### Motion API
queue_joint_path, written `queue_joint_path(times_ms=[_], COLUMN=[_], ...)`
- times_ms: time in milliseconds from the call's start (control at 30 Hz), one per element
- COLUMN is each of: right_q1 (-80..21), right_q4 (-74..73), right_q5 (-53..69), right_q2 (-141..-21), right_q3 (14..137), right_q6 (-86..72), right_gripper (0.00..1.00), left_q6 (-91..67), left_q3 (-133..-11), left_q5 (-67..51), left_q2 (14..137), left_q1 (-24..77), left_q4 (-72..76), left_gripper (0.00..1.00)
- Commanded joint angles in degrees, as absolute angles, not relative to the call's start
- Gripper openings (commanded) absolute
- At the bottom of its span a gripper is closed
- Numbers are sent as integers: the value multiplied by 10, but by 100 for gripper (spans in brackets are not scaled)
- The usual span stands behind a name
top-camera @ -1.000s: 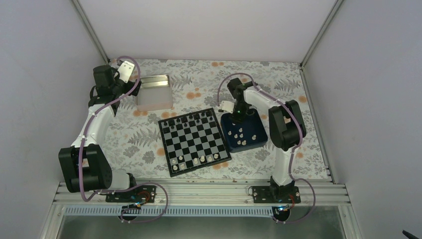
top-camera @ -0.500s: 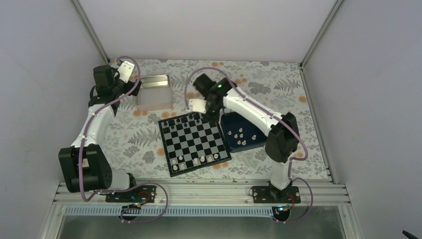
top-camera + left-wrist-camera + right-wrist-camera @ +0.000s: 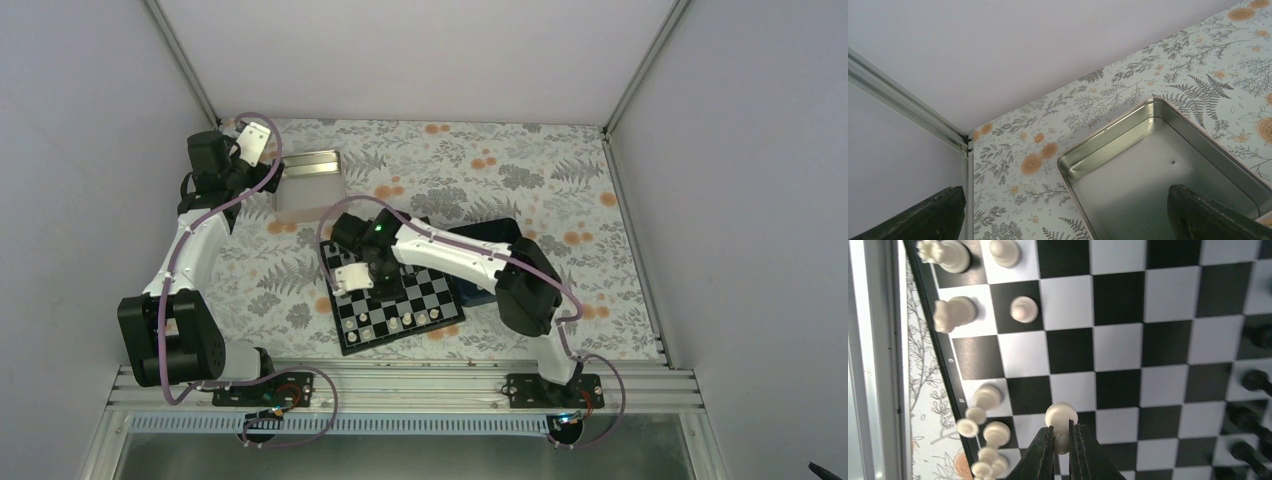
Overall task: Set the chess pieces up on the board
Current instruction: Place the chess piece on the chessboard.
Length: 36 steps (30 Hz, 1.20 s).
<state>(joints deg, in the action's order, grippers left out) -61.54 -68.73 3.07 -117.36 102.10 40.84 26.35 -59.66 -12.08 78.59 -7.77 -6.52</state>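
Observation:
The board lies at mid table. White chess pieces stand on its near rows. My right gripper hangs over the board's left part. In the right wrist view it is shut on a white pawn, held above the squares near the white rows. Other white pieces stand beside it, some blurred at the board's edge. Black pieces stand on the opposite side. My left gripper is open and empty above the tin's corner.
A silver metal tin lies at the back left and looks empty in the left wrist view. The dark blue tray to the right of the board is mostly hidden under my right arm. White walls enclose the table.
My right arm has swung from the blue tray leftwards across the board to its left part, with a white pawn in its jaws. The left arm has not moved.

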Motion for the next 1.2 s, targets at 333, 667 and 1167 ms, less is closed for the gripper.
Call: queue_joint_path(times_ms=[333, 667, 1167], right_q1=[-661, -667, -665], right_q4=[-666, -656, -639], right_q5=[68, 63, 45], right_q2=[-1205, -1222, -1232], right_q3=[991, 982, 977], right_q6=[409, 413, 415], right_gripper=[8, 9, 10], left_q6=[261, 261, 261], left_q3=[-593, -591, -590], left_q5=[-127, -127, -127], left_q2=[774, 773, 772], left_q1=[-81, -81, -81], left_q4=[-60, -58, -59], left_gripper=[100, 100, 100])
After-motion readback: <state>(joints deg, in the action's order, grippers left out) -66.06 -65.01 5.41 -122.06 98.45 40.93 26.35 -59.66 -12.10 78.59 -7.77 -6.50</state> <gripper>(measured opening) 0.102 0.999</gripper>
